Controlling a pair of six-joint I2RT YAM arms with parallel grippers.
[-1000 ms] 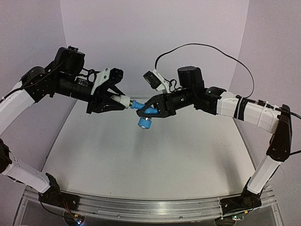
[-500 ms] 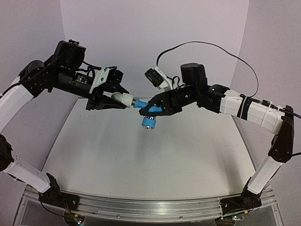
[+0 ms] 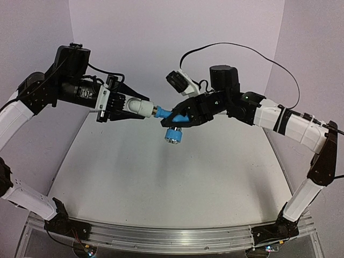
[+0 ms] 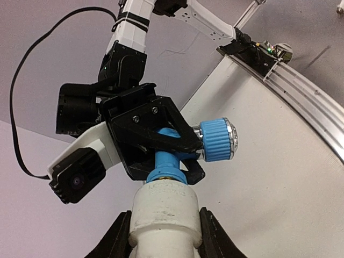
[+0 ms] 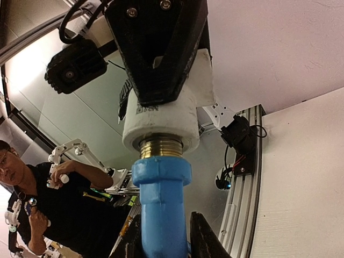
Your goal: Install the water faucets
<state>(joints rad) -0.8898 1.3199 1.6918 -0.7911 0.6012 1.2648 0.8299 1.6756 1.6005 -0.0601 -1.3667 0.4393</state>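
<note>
Both arms hold the parts together in mid-air above the table. My left gripper is shut on the white pipe fitting, also seen in the left wrist view. My right gripper is shut on the blue tap, whose ribbed blue knob with a silvery end hangs down. The tap's brass thread sits partly inside the white fitting, with several turns of thread still showing. The tap's blue stem runs between my right fingers.
The pale table lies below the arms, with an aluminium rail along its near edge. A black cable loops above the right arm. A person stands beyond the table in the right wrist view.
The left gripper has rolled about its axis with the white fitting. Both grippers and the joined parts have shifted slightly right and up; the tap's knob hangs a little further right.
</note>
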